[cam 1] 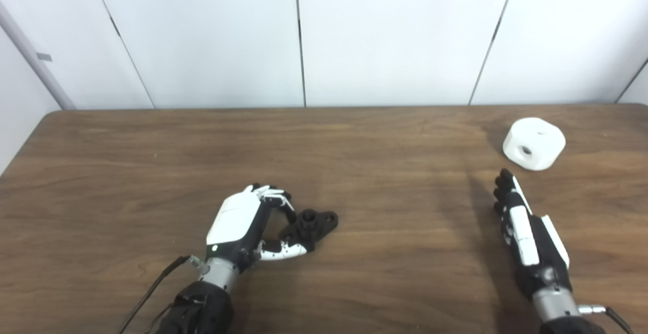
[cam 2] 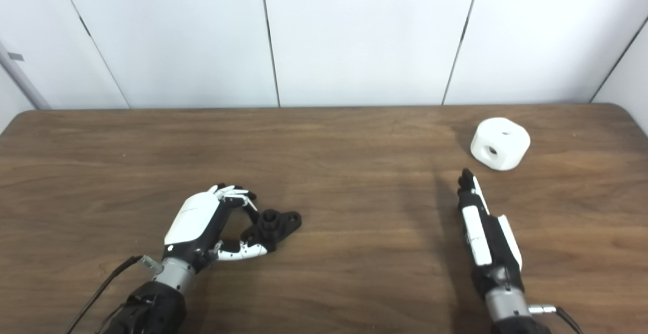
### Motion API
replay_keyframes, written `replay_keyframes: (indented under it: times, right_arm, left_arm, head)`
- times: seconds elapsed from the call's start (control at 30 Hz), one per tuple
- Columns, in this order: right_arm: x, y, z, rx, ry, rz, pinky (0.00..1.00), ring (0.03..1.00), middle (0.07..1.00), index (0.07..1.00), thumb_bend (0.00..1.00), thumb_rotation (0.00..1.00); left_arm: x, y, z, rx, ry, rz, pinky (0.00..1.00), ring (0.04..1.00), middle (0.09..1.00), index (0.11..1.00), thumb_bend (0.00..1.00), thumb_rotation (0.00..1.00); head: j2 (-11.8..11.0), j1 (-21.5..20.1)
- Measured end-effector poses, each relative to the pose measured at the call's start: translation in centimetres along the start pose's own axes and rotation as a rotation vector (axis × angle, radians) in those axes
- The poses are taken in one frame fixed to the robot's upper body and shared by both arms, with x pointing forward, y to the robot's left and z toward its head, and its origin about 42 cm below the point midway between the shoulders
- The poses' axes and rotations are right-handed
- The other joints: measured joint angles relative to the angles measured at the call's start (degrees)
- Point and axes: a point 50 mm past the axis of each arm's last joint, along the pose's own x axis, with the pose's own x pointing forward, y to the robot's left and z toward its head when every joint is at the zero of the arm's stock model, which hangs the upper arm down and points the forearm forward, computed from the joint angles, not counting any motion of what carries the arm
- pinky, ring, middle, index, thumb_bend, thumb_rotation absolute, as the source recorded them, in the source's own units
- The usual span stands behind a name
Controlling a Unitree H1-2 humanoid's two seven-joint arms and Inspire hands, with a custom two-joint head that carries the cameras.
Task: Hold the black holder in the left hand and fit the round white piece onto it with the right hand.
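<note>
**While the left closes in, the right waits short**

As I read it, my left hand [cam 1: 243,222] curls around the black holder [cam 1: 311,225] lying on the surface [cam 1: 385,212]; fingers touch it, but whether they clamp it I cannot tell. Right hand [cam 1: 526,233] is open, fingers straight, near the white piece [cam 1: 534,143], not touching.

Risk: a loose hold lets the holder slip on lifting. Its near side is hidden behind my fingers.

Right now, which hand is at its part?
The left hand: its fingers curl around the black holder. The right hand is flat, short of the white piece.
</note>
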Motion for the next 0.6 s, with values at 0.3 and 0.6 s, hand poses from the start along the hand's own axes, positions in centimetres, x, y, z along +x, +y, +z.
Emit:
replay_keyframes:
  times: [0.3, 0.6]
  right_arm:
    - [-0.1, 0.1, 0.3, -0.002, 0.009, 0.005, 1.0, 1.0, 0.999, 1.0, 0.65, 1.0]
    - [-0.1, 0.1, 0.4, 0.0, 0.017, 0.004, 1.0, 1.0, 1.0, 1.0, 0.64, 1.0]
  left_arm:
    - [-1.2, -1.6, 1.2, 0.004, -0.044, 0.003, 0.94, 0.861, 0.762, 0.485, 0.52, 0.05]
    - [-2.1, -3.0, 2.4, -0.01, -0.095, 0.004, 0.94, 0.856, 0.763, 0.485, 0.52, 0.05]
  head:
    - [0.7, -0.7]
    - [1.06, -2.55]
